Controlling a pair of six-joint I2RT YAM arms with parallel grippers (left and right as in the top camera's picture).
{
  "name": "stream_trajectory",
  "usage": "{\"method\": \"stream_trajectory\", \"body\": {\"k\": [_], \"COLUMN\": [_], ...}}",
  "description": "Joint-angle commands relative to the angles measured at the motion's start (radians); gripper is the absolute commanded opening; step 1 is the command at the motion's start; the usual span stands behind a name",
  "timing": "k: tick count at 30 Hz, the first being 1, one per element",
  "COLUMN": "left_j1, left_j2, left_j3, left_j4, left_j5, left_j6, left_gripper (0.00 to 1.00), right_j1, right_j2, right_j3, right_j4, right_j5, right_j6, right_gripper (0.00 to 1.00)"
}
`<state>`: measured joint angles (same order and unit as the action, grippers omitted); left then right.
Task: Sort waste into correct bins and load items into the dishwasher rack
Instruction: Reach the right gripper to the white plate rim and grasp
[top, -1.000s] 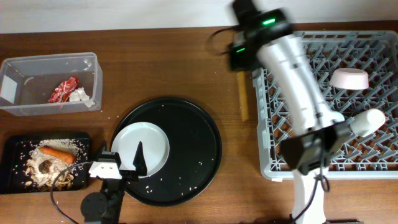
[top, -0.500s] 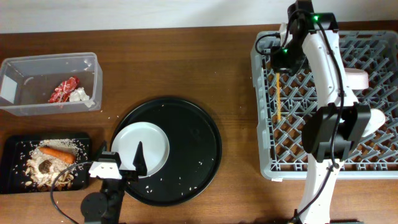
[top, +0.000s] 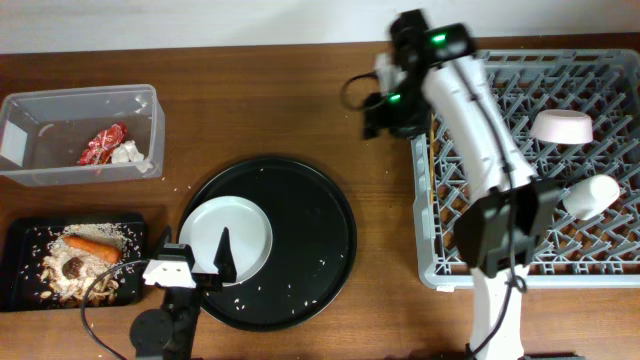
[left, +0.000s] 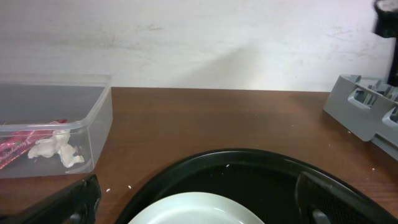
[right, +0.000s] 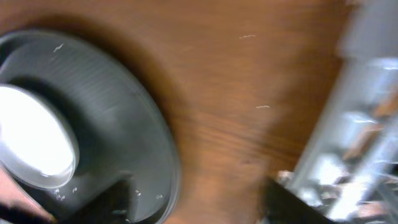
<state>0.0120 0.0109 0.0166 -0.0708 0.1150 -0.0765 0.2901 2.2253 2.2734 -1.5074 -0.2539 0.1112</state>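
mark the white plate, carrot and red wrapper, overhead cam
white plate (top: 243, 225): overhead view, bare centre of the plate.
carrot (top: 92, 246): overhead view, middle of its length.
red wrapper (top: 103, 143): overhead view, middle of the crumple.

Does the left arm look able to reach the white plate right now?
Probably yes: the left gripper hangs open at the near edge of the white plate, and nothing lies on the plate or between them.

No text, label or number can be read anywhere.
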Motion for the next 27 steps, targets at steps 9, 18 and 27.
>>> {"method": "stream_trajectory", "body": {"k": [9, 18, 27], "left_j1": [-0.005, -0.005, -0.005], "left_j2": [-0.006, -0.006, -0.006], "left_j3": [-0.008, -0.008, -0.008], "left_j4": [-0.001, -0.001, -0.001], "left_j5": [-0.007, -0.008, -0.008], "left_j6": [-0.013, -0.013, -0.013], "left_gripper": [0.99, 0.99, 0.99], "right_j1": [0.497, 0.586, 0.59], "right_j2": [0.008, 0.009, 0.009], "right_j3": [-0.331, -0.481, -0.571], "right_j4": [0.373, 0.512, 0.629], "right_j5": [0.003, 0.135, 0.135], "right_j6": [0.249, 0.452, 0.483], "right_gripper": [0.99, 0.69, 0.46]}}
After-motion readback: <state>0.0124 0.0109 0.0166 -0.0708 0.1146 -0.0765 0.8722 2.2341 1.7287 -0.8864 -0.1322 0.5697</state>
